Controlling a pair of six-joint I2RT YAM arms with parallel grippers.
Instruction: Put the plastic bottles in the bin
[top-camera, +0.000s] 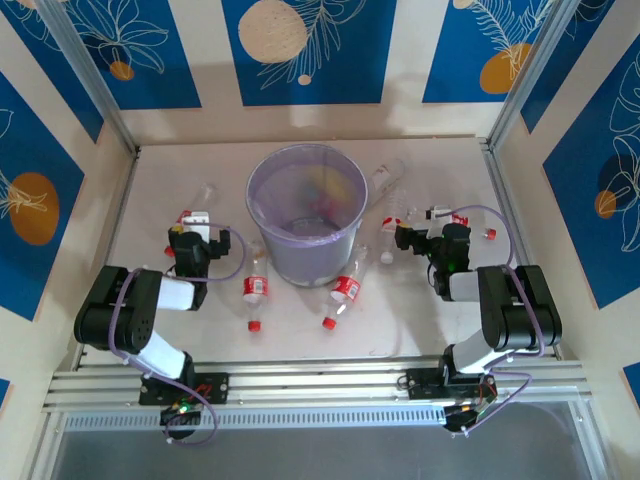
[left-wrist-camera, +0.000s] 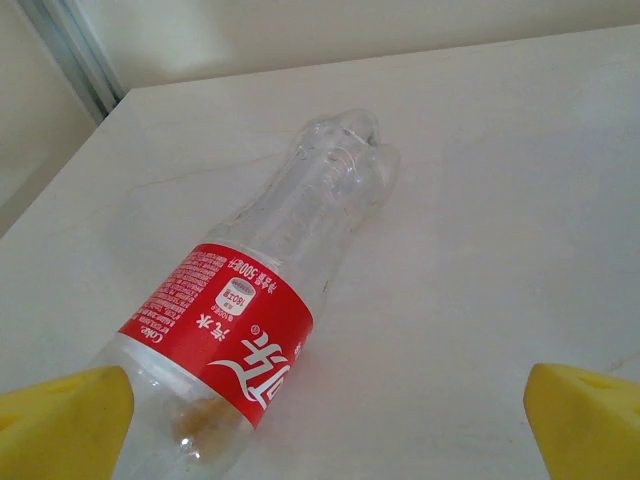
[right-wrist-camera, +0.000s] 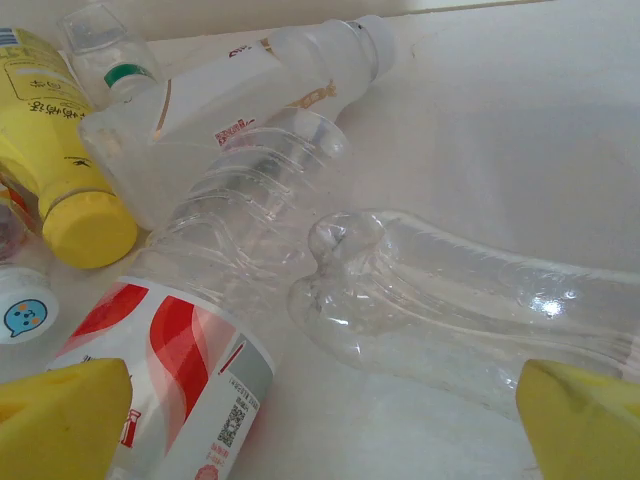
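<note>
step: grasp | left gripper (left-wrist-camera: 325, 418) was wide open, empty; red-label bottle (left-wrist-camera: 255, 325) lay off-centre between its pads, left of bin (top-camera: 300, 262) | right gripper (right-wrist-camera: 320, 420) was wide open, empty, over clear bottle (right-wrist-camera: 450, 300) | advice: centre first, pinch mid-body, since the thin plastic looked slippery

**Pale-purple bin standing upright, plastic bottles lying around it**

The bin (top-camera: 258, 205) is round and translucent, tapers to its base, and has its mouth open upward. Two clear bottles with red labels and red caps lie on their sides just in front of it: the near-left bottle (top-camera: 256, 289), and the near-right bottle (top-camera: 345, 289), which is angled. Left of the bin, the left-side bottle (left-wrist-camera: 250, 330) lies flat, clear with a red label. On the bin's right side a cluster lies together: the yellow bottle (right-wrist-camera: 50, 140), the white bottle (right-wrist-camera: 250, 90), the ribbed red-white-labelled bottle (right-wrist-camera: 190, 330) and the clear red-labelled bottle (right-wrist-camera: 450, 300).
</note>
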